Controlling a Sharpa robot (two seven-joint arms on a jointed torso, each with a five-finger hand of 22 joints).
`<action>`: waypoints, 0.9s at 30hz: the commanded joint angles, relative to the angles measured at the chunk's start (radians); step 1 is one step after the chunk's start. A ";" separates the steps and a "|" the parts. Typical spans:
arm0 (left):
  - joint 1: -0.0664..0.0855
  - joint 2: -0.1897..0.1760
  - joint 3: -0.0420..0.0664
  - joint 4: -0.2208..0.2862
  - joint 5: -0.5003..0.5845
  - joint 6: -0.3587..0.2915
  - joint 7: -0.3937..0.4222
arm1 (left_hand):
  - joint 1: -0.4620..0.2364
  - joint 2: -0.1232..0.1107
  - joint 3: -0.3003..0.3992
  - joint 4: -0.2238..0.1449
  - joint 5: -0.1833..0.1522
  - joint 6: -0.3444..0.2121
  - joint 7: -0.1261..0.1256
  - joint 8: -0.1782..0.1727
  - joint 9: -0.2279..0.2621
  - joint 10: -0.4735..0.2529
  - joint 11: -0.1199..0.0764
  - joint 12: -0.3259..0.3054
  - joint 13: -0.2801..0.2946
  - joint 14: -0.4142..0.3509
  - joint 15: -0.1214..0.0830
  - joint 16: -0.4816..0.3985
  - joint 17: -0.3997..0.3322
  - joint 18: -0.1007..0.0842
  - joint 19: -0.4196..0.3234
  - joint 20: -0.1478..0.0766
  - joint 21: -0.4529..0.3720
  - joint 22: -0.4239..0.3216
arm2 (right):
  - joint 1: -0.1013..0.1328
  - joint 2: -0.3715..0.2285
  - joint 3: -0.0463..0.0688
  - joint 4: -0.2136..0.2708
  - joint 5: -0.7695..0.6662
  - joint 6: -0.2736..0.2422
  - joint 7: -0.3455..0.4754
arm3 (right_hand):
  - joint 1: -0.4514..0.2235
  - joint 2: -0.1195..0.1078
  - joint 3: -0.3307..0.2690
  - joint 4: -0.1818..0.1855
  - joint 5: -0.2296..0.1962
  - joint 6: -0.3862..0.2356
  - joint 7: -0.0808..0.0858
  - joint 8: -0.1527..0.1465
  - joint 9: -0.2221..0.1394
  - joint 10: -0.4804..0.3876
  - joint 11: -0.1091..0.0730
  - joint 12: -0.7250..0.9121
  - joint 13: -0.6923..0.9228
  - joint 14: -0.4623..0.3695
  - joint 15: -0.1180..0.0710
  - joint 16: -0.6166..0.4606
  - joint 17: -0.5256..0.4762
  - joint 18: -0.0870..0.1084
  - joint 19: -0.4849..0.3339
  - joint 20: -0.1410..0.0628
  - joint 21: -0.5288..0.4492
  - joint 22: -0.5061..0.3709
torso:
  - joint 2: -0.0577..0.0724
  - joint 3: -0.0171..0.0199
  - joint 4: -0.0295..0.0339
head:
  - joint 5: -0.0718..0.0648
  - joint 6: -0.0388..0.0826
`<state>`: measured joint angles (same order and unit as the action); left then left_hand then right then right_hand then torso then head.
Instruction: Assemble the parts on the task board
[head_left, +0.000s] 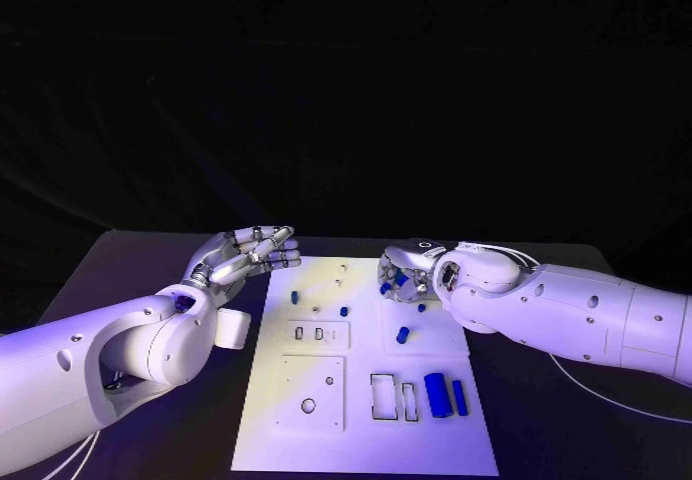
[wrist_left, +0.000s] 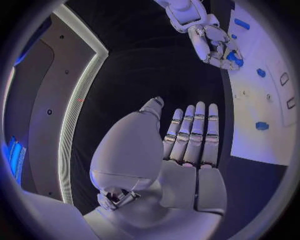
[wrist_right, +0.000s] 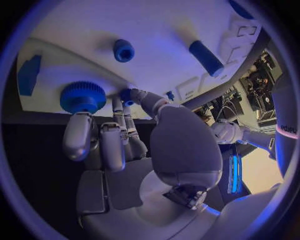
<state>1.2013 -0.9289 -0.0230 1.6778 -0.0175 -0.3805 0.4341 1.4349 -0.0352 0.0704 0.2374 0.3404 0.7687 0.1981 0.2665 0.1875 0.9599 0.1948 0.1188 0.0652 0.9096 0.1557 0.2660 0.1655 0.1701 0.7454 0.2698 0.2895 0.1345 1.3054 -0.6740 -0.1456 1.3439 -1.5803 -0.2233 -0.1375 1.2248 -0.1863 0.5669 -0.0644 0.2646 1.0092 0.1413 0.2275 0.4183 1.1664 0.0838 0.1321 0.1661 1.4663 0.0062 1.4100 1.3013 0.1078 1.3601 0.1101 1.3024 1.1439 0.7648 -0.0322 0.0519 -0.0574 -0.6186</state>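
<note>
We saw the right hand (head_left: 408, 275) apparently pinching a small blue part (wrist_right: 127, 95) beside the knurled wheel (wrist_right: 82, 97); left hand (head_left: 245, 256) flat, empty. Seating wanted a straight descent.

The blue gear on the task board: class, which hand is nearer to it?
Right. The right hand has its fingertips at the blue gear, on the task board. The left hand hovers open off the board's opposite edge.

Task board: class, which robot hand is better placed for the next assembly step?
Probably the right robot hand: it is over the task board, fingers at a blue part. The left robot hand is open, off the board's edge.
</note>
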 joint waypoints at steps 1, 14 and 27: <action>0.002 0.002 0.001 0.001 -0.005 0.022 -0.003 | -0.003 -0.007 -0.003 0.001 0.001 0.009 0.032 0.002 -0.001 0.007 0.000 -0.004 0.000 0.007 0.002 -0.002 0.001 0.012 0.007 -0.003 0.000 -0.001 | -0.001 0.001 0.000 0.002 -0.010 -0.029 -0.020 | 0.015 0.026 0.029 0.001 -0.037 0.031 -0.014 0.026 0.025 0.044 -0.017 0.018 0.016 0.056 -0.016 0.009 0.005 -0.018 0.005 -0.010 0.009 0.014 | 0.004 -0.0004 0.0003 | -0.001 0.002; 0.002 0.000 0.001 -0.002 -0.005 0.023 -0.010 | -0.003 -0.007 -0.004 0.001 -0.001 0.008 0.032 0.001 -0.001 0.006 0.000 -0.005 0.000 0.007 0.002 -0.003 0.001 0.012 0.008 -0.003 -0.001 -0.002 | 0.000 -0.005 0.000 0.028 -0.019 -0.198 -0.076 | 0.037 0.035 0.061 -0.006 -0.065 0.050 -0.029 0.071 0.089 0.077 -0.037 0.040 0.056 0.057 -0.033 0.019 0.009 -0.021 0.007 -0.029 0.022 0.036 | 0.009 -0.0003 0.0010 | -0.003 0.012; 0.002 0.001 0.001 0.001 0.001 0.025 -0.008 | -0.002 -0.006 -0.004 0.002 -0.002 0.007 0.033 0.000 -0.002 0.005 0.001 -0.008 0.000 0.006 0.002 -0.005 0.001 0.012 0.008 -0.002 -0.002 -0.003 | 0.004 0.074 0.004 -0.026 -0.019 -0.277 -0.088 | 0.034 0.027 0.074 -0.004 -0.066 0.035 -0.026 0.072 0.106 0.065 -0.033 0.034 0.064 0.057 -0.031 0.021 0.009 -0.021 0.005 -0.029 0.024 0.039 | 0.015 -0.0011 0.0048 | -0.004 0.020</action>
<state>1.2018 -0.9297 -0.0231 1.6756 -0.0170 -0.3749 0.4210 1.4349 -0.0352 0.0705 0.2374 0.3404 0.7687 0.1981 0.2665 0.1874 0.9599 0.1948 0.1139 0.0651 0.9096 0.1557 0.2660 0.1653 0.1699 0.7489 0.2663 0.2895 0.1330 1.3086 -0.6040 -0.1428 1.3227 -1.5835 -0.4557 -0.2111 1.2404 -0.1711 0.6366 -0.0688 0.1948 1.0504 0.1177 0.2982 0.4586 1.2294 0.0586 0.1632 0.2276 1.4667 -0.0218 1.4274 1.3078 0.0970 1.3644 0.0874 1.3224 1.1815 0.7777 -0.0332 0.0553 -0.0617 -0.5990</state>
